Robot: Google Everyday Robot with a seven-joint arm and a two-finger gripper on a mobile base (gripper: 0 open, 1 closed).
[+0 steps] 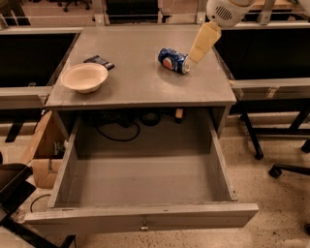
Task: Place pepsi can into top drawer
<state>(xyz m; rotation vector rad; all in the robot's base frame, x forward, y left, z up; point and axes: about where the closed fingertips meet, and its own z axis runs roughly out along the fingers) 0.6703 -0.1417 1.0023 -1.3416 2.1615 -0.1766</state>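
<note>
Pepsi can (pixel 173 60): lies on its side on the grey desk top (pixel 145 89), logo facing up. One silver end is turned toward the gripper (pixel 195 51).

Gripper: a beige claw slanting down from the white arm (pixel 224 10) at the top right, with its tip just beside the can's right end. Whether the tip touches the can cannot be told, but the claw is wide open. It holds nothing that can be seen.

Top drawer (pixel 140 215): pulled fully out, below the claw and toward the viewer, well apart from it. Its grey floor is bare except at the back, and a small metal knob (pixel 144 225) sits at the middle of its flat front.

Beige bowl (pixel 84 76): stands upright on the desk top, far to the left of the claw and of the can.

Flat black object (pixel 99 61): lies just behind the bowl, also left of the claw.

Black cables (pixel 116 130): lie in the back of the drawer, beneath the desk top.

Cardboard box (pixel 41 152): stands on the floor, low and far left of the claw.

Chair base (pixel 286 169): stands on the speckled floor, below the claw and to its right.
</note>
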